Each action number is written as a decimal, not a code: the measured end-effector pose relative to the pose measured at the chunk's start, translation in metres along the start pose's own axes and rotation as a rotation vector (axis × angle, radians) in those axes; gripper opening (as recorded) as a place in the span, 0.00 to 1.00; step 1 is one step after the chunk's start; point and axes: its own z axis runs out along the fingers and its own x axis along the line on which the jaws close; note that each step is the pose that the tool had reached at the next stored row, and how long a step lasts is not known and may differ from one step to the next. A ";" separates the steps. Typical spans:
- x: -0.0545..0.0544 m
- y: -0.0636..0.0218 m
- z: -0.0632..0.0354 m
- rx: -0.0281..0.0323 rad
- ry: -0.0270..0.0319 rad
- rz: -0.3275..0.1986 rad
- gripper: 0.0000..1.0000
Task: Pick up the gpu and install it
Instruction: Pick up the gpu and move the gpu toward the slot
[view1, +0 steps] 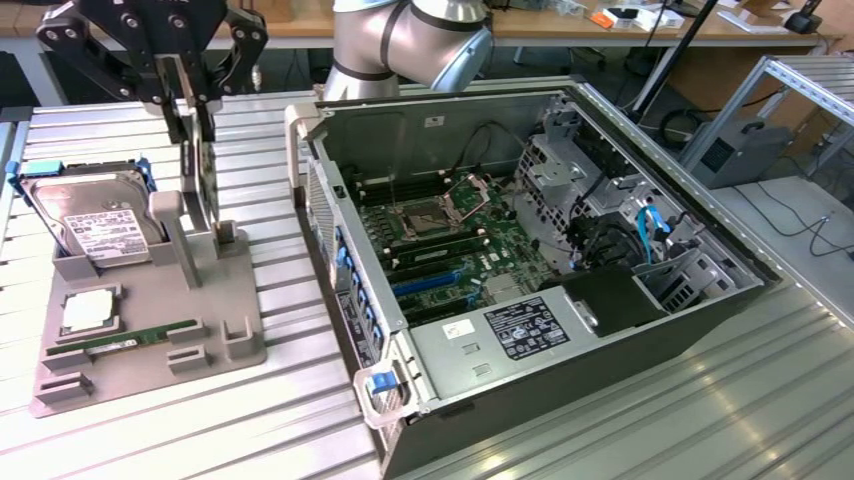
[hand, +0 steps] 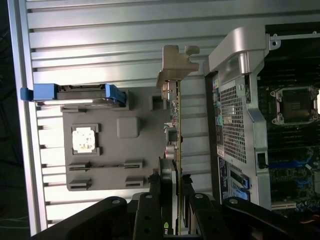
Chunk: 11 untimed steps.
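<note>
Seemingly black pincer (hand: 176, 177) clamped on thin flat gpu (hand: 178, 125), upright above ribbed metal table (hand: 100, 40).

Arm (view1: 414, 40) raised, tool (view1: 190, 125) pointing straight down, fingers (hand: 159, 195) drawn partway together (parallel, upright)

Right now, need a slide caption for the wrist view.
Claw clamped on the edge-on gpu at the gray parts holder, open PC case alongside.

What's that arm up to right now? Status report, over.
Gripper shut on gpu, clamping both faces. Gpu upright on edge above grey holder, beside open computer case. Hard drive stands alongside, apart; not obstructing.
</note>
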 end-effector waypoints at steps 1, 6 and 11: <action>0.000 0.0000 -0.0006 -0.0001 -0.0001 0.000 0.27; 0.000 0.0001 -0.0036 0.0000 0.0000 0.000 0.27; 0.000 0.0002 -0.0054 0.0000 0.0000 0.000 0.27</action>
